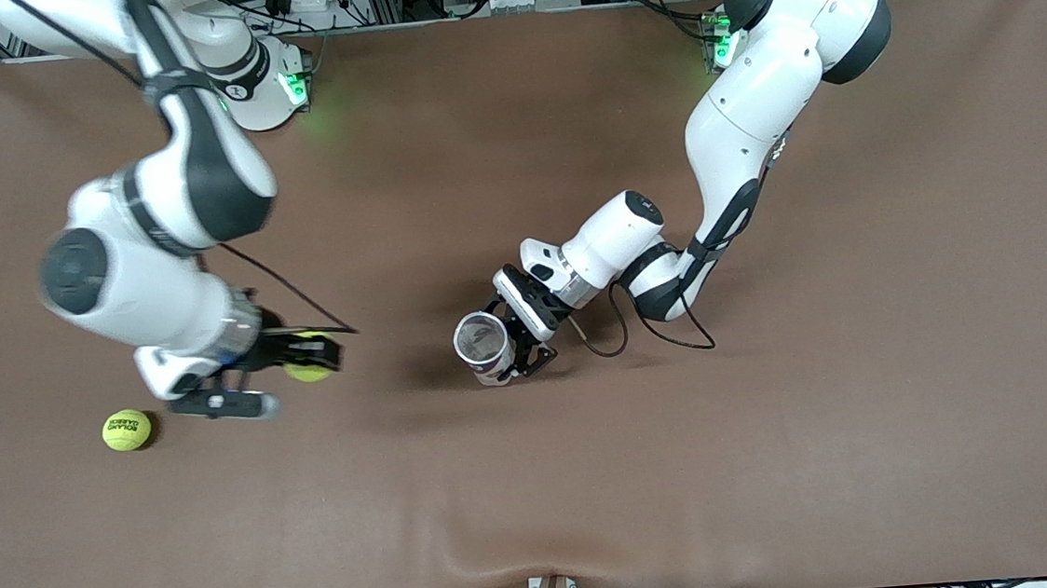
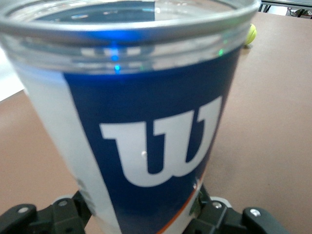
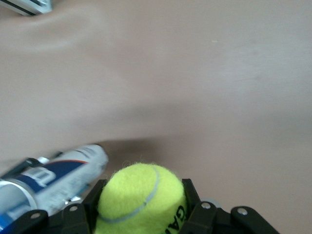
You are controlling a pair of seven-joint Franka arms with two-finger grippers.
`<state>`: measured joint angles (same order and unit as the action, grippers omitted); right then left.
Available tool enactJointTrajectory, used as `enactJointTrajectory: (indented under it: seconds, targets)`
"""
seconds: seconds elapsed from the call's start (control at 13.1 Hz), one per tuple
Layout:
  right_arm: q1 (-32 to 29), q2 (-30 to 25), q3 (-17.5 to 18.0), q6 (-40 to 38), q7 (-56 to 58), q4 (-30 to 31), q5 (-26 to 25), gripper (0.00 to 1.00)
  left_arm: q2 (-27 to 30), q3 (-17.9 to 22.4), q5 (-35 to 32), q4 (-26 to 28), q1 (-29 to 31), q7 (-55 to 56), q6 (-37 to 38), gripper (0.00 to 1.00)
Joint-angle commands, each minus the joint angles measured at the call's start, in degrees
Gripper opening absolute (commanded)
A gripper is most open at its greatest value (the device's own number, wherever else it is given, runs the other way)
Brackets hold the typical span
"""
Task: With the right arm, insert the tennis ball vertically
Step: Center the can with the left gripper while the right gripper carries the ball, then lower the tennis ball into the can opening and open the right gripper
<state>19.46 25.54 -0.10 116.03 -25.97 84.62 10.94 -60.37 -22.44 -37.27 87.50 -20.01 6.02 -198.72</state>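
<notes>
fuzzy felt tennis ball (image 3: 141, 197); glossy clear plastic can (image 2: 141, 117); matt table (image 1: 594, 475)

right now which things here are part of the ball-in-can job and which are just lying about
In the job:
- right gripper, shut on tennis ball
- left gripper, holding can upright

Lying about:
- second ball on the table, toward the right arm's end

A: The right arm (image 1: 156, 257) is smeared with blur, and its gripper (image 1: 304, 353) hides most of the held tennis ball (image 1: 309, 372).
B: In the left wrist view the can (image 2: 146, 122) is cut off, base hidden.
</notes>
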Motion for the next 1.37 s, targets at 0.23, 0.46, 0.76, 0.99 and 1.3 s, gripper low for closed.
enactJointTrajectory:
  seconds: [0.23, 0.46, 0.76, 0.99, 1.3]
  targets:
    - [8.0, 5.3, -0.9, 7.1, -15.2, -5.2, 0.6, 0.39, 0.0, 1.7, -1.4, 0.0, -0.6, 0.4, -1.1, 0.83]
    - [11.7, 5.5, -0.9, 6.8, -22.0, -6.6, 0.3, 0.39, 0.0, 1.7, -1.3, 0.0, -0.6, 0.3, -1.1, 0.83]
    - [14.1, 5.7, -1.0, 7.1, -28.1, -6.6, 0.2, 0.39, 0.0, 1.7, -1.4, 0.0, -0.6, 0.3, -1.1, 0.83]
    - [14.9, 7.3, -1.0, 7.4, -28.3, -6.6, -0.9, 0.39, 0.0, 1.7, -1.3, -0.1, -0.6, 0.4, -1.1, 0.83]
    - [15.0, 10.2, -1.0, 11.0, -28.1, -6.6, -0.9, 0.48, 0.0, 1.7, -1.4, 0.0, -0.6, 0.3, -1.1, 0.83]
